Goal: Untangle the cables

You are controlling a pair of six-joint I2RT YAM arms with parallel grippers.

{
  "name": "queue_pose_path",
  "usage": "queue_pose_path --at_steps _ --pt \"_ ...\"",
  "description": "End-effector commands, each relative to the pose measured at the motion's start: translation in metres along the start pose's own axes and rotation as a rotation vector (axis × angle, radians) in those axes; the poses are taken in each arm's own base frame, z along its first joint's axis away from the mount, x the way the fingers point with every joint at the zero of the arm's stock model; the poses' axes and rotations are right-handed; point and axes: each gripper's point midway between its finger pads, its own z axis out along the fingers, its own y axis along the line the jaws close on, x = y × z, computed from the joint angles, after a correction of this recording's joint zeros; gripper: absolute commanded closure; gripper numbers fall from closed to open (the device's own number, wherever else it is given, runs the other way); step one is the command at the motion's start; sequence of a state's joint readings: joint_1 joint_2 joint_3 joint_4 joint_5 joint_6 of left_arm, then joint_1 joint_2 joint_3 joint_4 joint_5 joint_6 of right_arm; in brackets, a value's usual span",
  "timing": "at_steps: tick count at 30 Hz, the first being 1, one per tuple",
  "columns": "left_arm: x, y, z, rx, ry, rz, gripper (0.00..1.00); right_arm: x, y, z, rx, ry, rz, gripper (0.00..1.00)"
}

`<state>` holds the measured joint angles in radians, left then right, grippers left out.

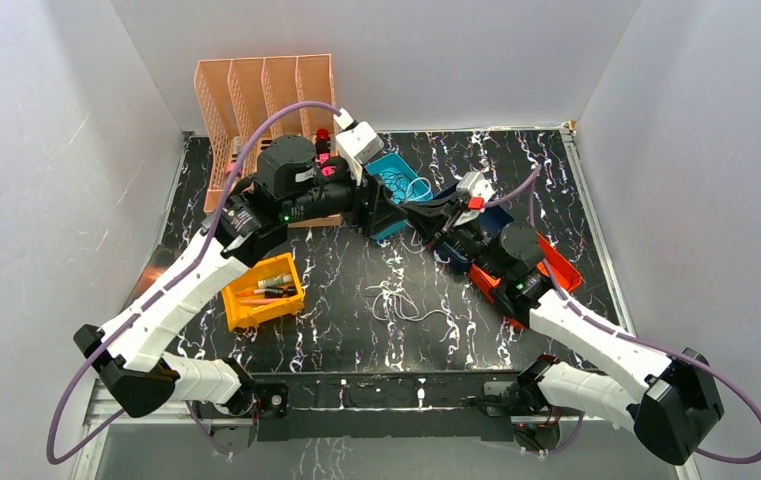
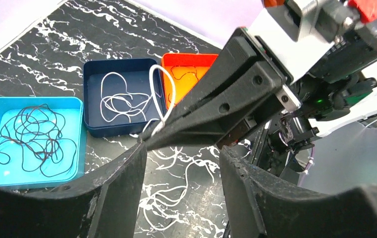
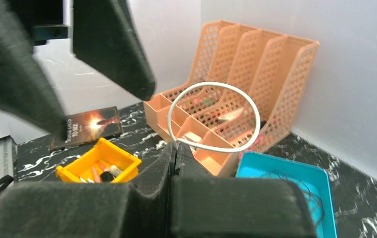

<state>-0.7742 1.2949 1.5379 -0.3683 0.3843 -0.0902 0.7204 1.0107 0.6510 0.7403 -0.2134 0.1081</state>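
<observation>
My right gripper (image 3: 175,148) is shut on a thin white cable (image 3: 216,84) that curls up in a loop above its tips. In the left wrist view the same white cable (image 2: 172,91) rises from the right gripper (image 2: 146,138), whose tip touches one fingertip of my left gripper (image 2: 182,153). The left gripper is open with nothing between its fingers. Both grippers (image 1: 396,212) (image 1: 426,225) meet in the air at the middle back. Loose white cables (image 1: 406,300) lie on the table below. Black cables (image 2: 30,136) fill the teal bin (image 2: 80,148).
A dark blue bin (image 2: 92,69) holds a white cable and an orange-red bin (image 2: 188,58) sits beside it. A yellow bin (image 1: 256,315) of small parts stands at the left. A peach file rack (image 1: 266,90) stands at the back left, with grey walls all round.
</observation>
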Motion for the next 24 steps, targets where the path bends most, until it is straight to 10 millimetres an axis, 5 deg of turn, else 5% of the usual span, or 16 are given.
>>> queue_pose_path --at_steps 1,13,24 --pt "-0.007 -0.002 -0.012 -0.014 -0.039 0.001 0.44 -0.025 -0.026 -0.002 0.173 0.001 0.028 1.00" --pt "0.024 0.015 -0.005 -0.097 0.032 -0.070 0.35 0.014 -0.089 -0.015 0.508 0.314 0.201 1.00" --pt "0.076 0.034 0.008 -0.180 0.141 -0.170 0.29 0.024 -0.159 -0.055 0.692 0.376 0.317 1.00"
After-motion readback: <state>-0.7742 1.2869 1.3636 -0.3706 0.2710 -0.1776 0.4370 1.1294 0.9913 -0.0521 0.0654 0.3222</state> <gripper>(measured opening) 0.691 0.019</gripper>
